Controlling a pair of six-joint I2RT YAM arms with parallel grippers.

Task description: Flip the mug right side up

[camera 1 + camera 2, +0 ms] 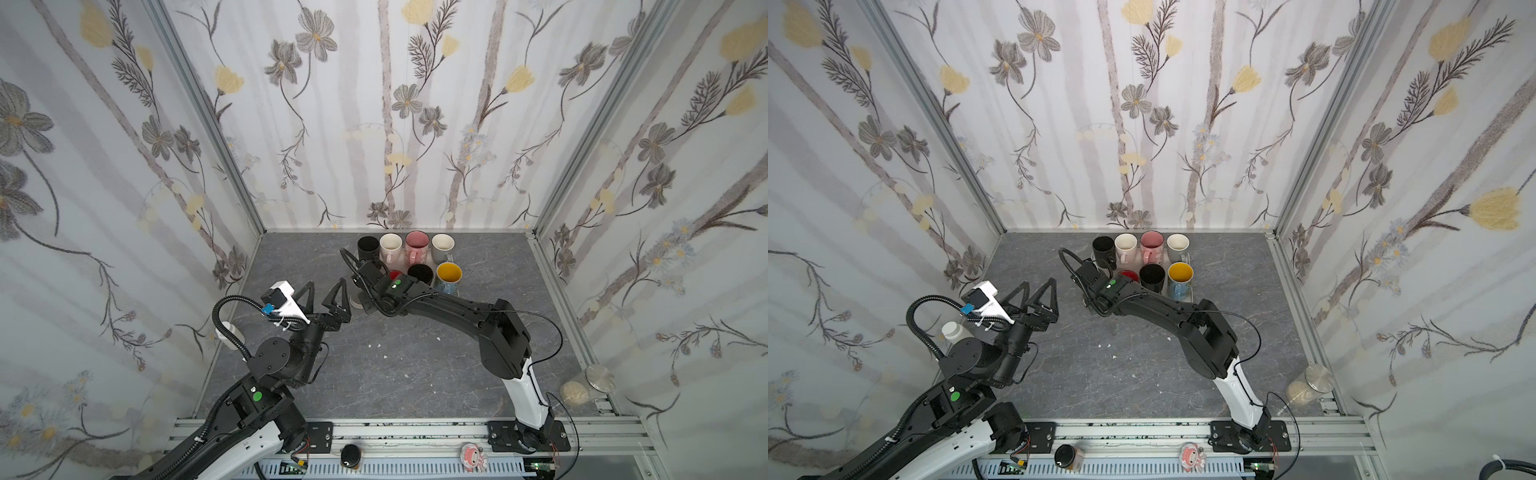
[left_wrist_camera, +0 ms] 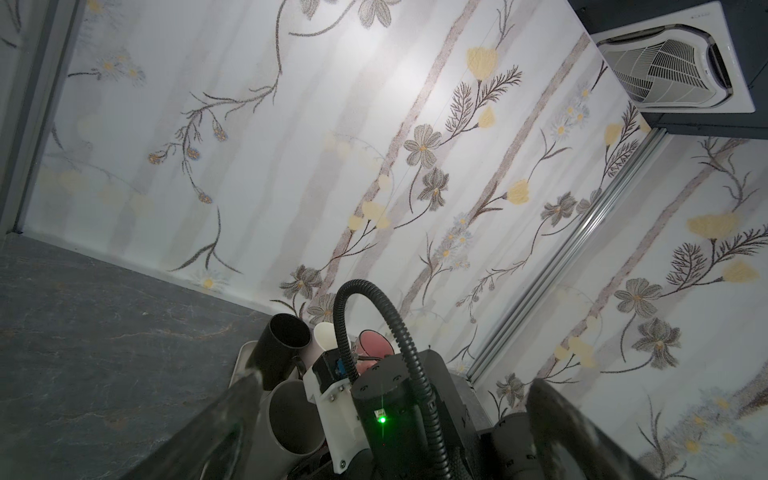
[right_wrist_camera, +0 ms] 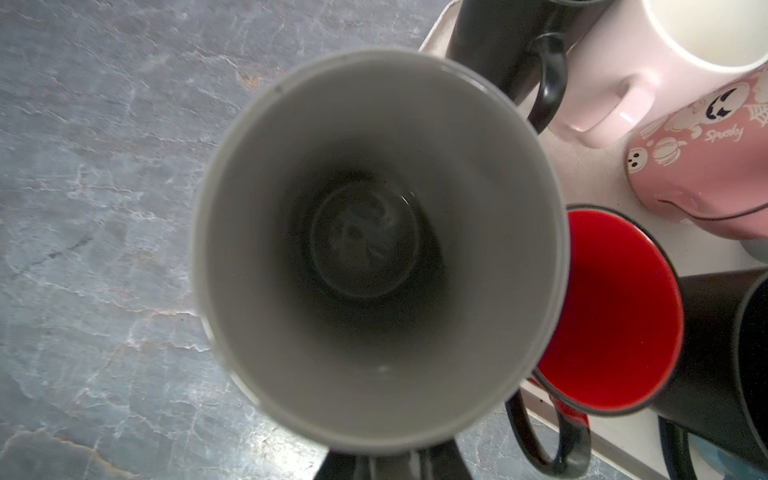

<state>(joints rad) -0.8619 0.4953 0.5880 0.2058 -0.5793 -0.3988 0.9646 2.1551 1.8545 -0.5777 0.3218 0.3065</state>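
Right claw (image 3: 390, 463) clenched, seemingly on grey mug (image 3: 374, 266) handle; mouth faces up toward claw, long axis near-vertical. Left claw (image 1: 327, 282) released, farther off.

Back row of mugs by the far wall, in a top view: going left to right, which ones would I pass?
Black mug → pale pink mug with a cream inside → deeper pink mug → off-white mug.
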